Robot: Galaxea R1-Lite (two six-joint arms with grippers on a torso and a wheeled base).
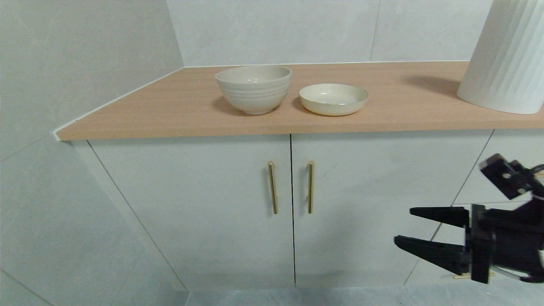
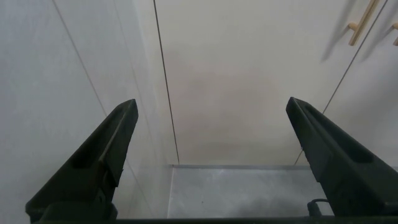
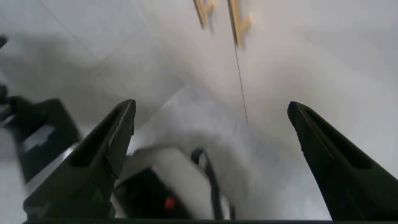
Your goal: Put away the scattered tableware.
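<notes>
Two sets of jaws stand spread and empty: right gripper (image 1: pixel 403 225) at the head frame's lower right, left gripper (image 2: pixel 211 106) facing cupboard doors (image 2: pixel 249 74); upper centre, a deep bowl (image 1: pixel 253 88) and shallow dish (image 1: pixel 333 98) sit side by side on the counter (image 1: pixel 148 114); likely stiff, slick, breakable; pinch each rim.

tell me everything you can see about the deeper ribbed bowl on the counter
The ribbed bowl is a deep, round, off-white bowl, matte like ceramic or plastic, with horizontal ridges around its outer wall and a small foot. It stands upright and looks empty on the wooden countertop, above the left cabinet door, close beside a shallow dish without touching it.
</notes>
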